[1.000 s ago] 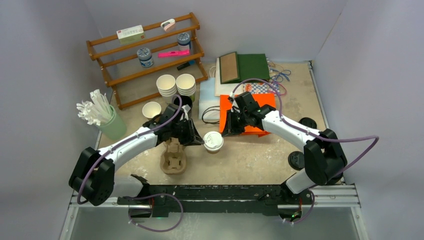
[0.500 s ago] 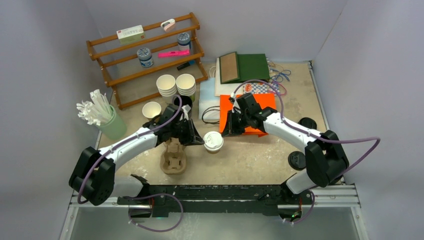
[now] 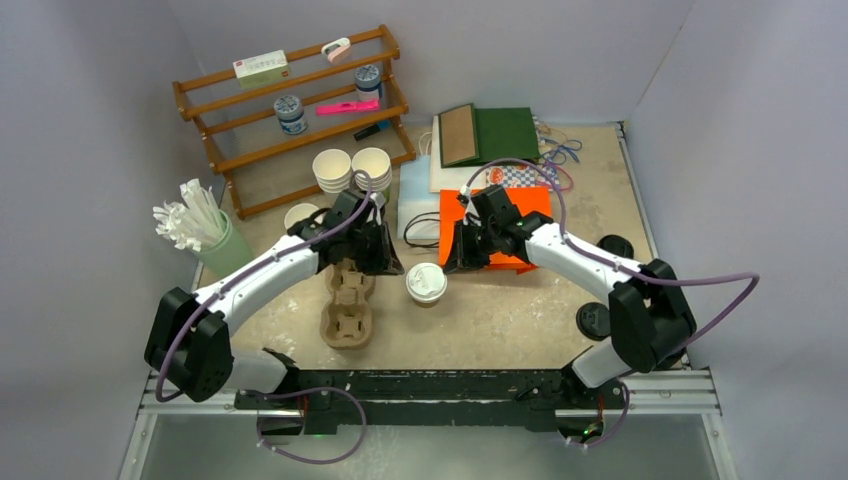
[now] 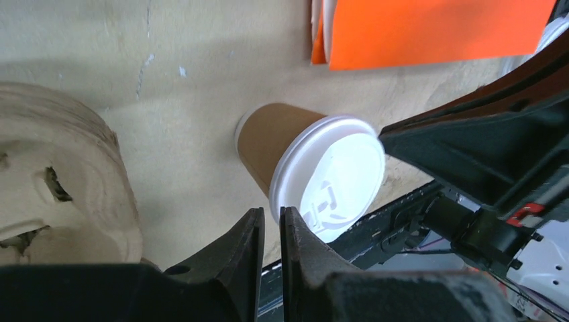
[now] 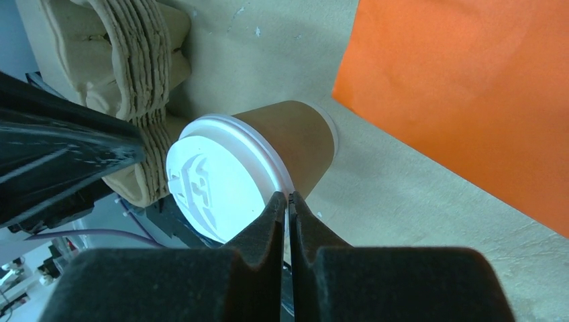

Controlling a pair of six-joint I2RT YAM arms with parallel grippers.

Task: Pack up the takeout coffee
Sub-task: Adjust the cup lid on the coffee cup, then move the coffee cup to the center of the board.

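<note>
Honestly, treat the lidded kraft cup [image 3: 426, 284], standing on the table [image 3: 500, 320] between pulp carrier [image 3: 347, 315] and orange folder [image 5: 470, 80], as probably light and crushable, grip gently around the paper wall below the lid [image 4: 332, 178], and first spread left gripper [image 4: 272, 215] and right gripper [image 5: 288, 198], both pinched together empty.

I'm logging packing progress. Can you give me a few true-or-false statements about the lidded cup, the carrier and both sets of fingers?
1. The kraft cup has its white lid on. True.
2. The cup sits in the pulp carrier. False: it stands on the table, beside the carrier.
3. The right fingers are closed with nothing between them. True.
4. The left fingers grip the cup. False: nothing sits between them, and the cup stands beyond their tips.
</note>
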